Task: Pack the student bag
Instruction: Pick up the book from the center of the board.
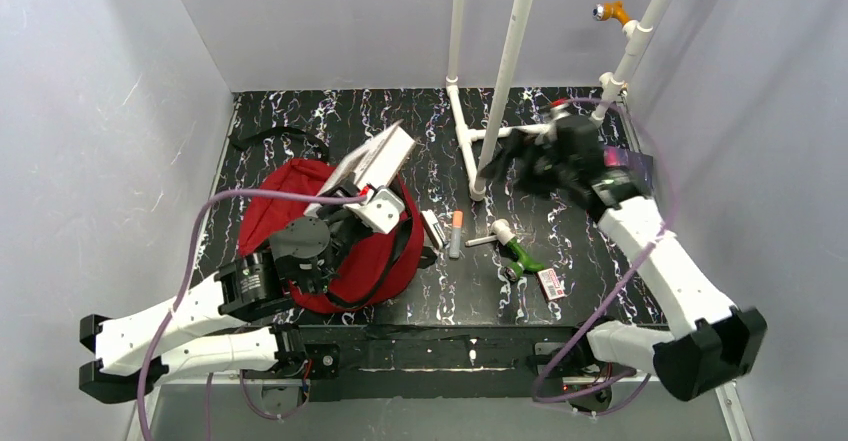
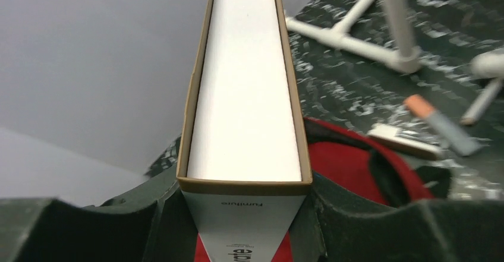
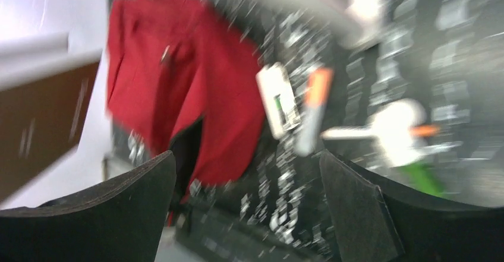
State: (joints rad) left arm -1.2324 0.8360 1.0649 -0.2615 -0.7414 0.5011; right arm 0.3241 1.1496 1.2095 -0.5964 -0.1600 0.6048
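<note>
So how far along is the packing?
Nothing visibly inside the soft red fabric backpack yet. In hand: left jaws grip a thick white-covered book over it. Left: orange-capped grey marker, flat white block, green bottle, small pink packet. Right jaws open, empty.

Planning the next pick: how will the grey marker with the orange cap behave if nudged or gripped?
The marker looks round and lies flat on the table, so a sideways nudge would probably roll it. It seems slim and rigid, likely light. The flat white item beside it might stop a roll toward the student bag.
</note>
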